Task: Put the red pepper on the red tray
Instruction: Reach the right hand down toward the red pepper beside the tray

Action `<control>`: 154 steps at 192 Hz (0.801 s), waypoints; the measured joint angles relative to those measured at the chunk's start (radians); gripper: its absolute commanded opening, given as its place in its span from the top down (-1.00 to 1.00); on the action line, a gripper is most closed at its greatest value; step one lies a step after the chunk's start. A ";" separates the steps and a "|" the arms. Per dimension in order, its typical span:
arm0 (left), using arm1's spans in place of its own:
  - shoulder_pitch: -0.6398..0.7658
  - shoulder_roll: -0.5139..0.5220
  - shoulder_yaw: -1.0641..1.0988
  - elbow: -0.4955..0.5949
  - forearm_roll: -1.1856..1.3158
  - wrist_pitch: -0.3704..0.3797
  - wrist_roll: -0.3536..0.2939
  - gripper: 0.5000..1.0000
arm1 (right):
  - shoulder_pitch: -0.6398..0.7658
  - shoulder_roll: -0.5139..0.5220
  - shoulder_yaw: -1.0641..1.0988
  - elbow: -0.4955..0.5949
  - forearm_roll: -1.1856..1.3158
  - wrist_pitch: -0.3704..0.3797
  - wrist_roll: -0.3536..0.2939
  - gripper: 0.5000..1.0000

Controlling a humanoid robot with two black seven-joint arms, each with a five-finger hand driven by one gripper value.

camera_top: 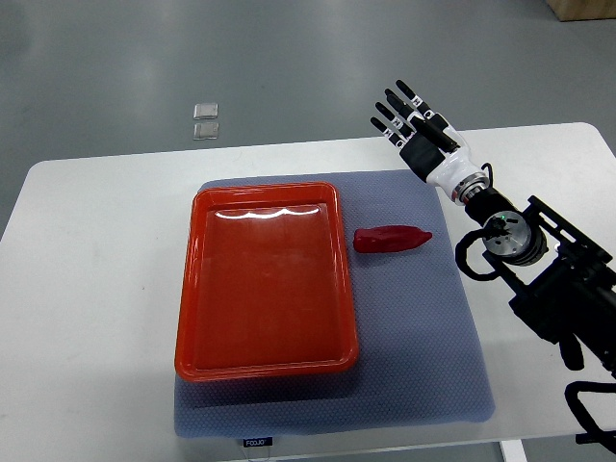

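Nearest the camera, the front edge of the white desk (87, 318) carries a blue-grey mat (423, 356) with a small label at its near edge whose print is too small to read. On the mat's left part sits the red tray (265, 361), a shallow rectangle with nothing in it, its far end catching a glare from the lights.

The right arm comes in from the picture's right edge, dark and jointed low down, then narrowing through a round wrist joint to a white cuff. The red pepper (392, 239) lies on its side on the mat, below and to the left of the right hand (416, 128), well apart from it, and just beside the tray's right rim without touching it. Its tapered tip points right, toward the arm.

The right hand hovers over the far edge of the mat, fingers (395, 117) stretched out straight and slightly spread, holding nothing; they point up and to the left, away from the pepper.

Farther off, beyond the hand's level and far to its left, two small clear squares (206, 120) lie on the grey floor (308, 58), possibly plastic pads.
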 measured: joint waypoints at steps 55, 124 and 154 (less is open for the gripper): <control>0.000 0.000 0.000 -0.001 0.002 -0.001 0.000 -1.00 | 0.015 -0.002 -0.003 0.002 -0.002 0.001 -0.001 -0.65; 0.000 0.000 0.000 0.000 0.001 -0.001 0.001 -1.00 | 0.179 -0.161 -0.257 0.046 -0.369 0.104 -0.031 -0.65; 0.000 0.000 0.000 -0.002 0.001 -0.001 0.001 -1.00 | 0.307 -0.303 -0.567 0.190 -0.664 0.174 -0.083 -0.65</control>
